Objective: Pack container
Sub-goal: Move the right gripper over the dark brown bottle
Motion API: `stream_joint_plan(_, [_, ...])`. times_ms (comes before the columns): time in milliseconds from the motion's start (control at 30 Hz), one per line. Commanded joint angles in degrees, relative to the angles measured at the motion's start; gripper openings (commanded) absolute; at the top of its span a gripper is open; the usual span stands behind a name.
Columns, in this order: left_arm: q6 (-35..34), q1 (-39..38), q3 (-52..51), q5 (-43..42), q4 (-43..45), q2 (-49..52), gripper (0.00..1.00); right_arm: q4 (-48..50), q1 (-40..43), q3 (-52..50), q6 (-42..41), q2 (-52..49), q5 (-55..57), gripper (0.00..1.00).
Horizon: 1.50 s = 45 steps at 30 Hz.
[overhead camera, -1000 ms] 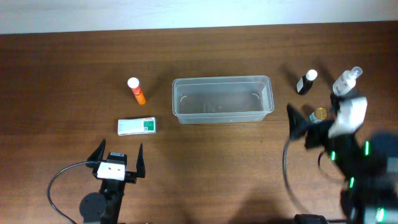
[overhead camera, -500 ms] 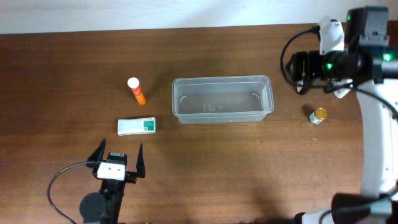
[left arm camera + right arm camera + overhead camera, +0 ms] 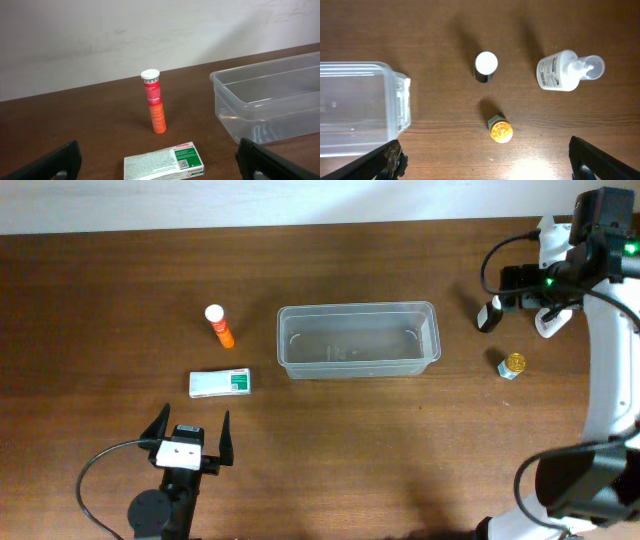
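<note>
The clear plastic container (image 3: 432,340) stands empty mid-table; it also shows in the left wrist view (image 3: 260,71) and the right wrist view (image 3: 400,100). An orange tube with a white cap (image 3: 219,326) stands upright left of it, with a white-and-green box (image 3: 221,383) lying flat in front. My left gripper (image 3: 190,435) is open and empty, just in front of the box (image 3: 165,161). My right gripper (image 3: 522,288) is open and empty (image 3: 487,167), held high over a dark white-capped bottle (image 3: 485,66), a white pump bottle (image 3: 565,72) and a small gold-capped jar (image 3: 500,130).
The dark bottle (image 3: 488,315) and the gold-capped jar (image 3: 513,365) stand right of the container. The white pump bottle (image 3: 548,322) is partly hidden by my right arm. A pale wall runs along the table's far edge.
My right arm has swung from the front right of the table up to the back right, above the small bottles. The left arm and all objects have not moved.
</note>
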<state>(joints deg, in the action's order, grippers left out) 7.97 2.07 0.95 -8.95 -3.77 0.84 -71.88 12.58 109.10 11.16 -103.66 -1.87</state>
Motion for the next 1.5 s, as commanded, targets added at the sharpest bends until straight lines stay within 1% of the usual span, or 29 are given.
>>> stream_joint_plan(0, [0.90,0.35,-0.44,0.22,0.09,-0.50,0.99,0.37,-0.20,1.38,0.66,-3.04,0.39,0.98])
stream_joint_plan(333, [0.92,0.35,-0.44,0.22,0.09,-0.50,1.00,0.98,-0.22,1.38,0.87,-11.13,-1.31,1.00])
stream_joint_plan(400, [0.92,0.35,-0.44,0.22,0.09,-0.50,0.99,1.16,-0.22,1.38,0.85,-12.41,-1.66,0.95])
stream_joint_plan(467, [0.92,0.35,-0.44,0.22,0.09,-0.50,1.00,1.60,-0.22,1.38,0.85,-13.86,-2.47,0.93])
stream_joint_plan(700, [0.92,0.35,-0.44,0.22,0.09,-0.50,0.99,3.45,-0.22,1.38,0.83,-16.85,-2.60,0.93])
stream_joint_plan(733, [0.92,0.35,-0.44,0.22,0.09,-0.50,0.99,3.82,-0.22,1.38,0.81,-17.14,-2.62,0.91])
stream_joint_plan(833, [0.92,0.35,-0.44,0.24,0.09,-0.50,0.99,4.57,-0.22,1.38,0.83,-17.75,-2.62,0.84])
stream_joint_plan(867, [0.92,0.35,-0.44,0.22,0.09,-0.50,0.99,4.70,-0.22,1.38,0.83,-18.12,-2.62,0.83])
stream_joint_plan(1167, [0.92,0.35,-0.44,0.22,0.09,-0.50,0.99,7.32,-0.22,1.38,0.83,-20.17,-2.89,0.82])
stream_joint_plan(1267, [0.92,0.35,-0.44,0.22,0.09,-0.50,0.99,8.66,-0.22,1.38,0.68,-20.46,-2.91,0.79])
stream_joint_plan(1467, [0.92,0.35,-0.44,0.22,0.09,-0.50,0.99,11.28,-0.22,1.31,0.59,-20.59,-3.76,0.78])
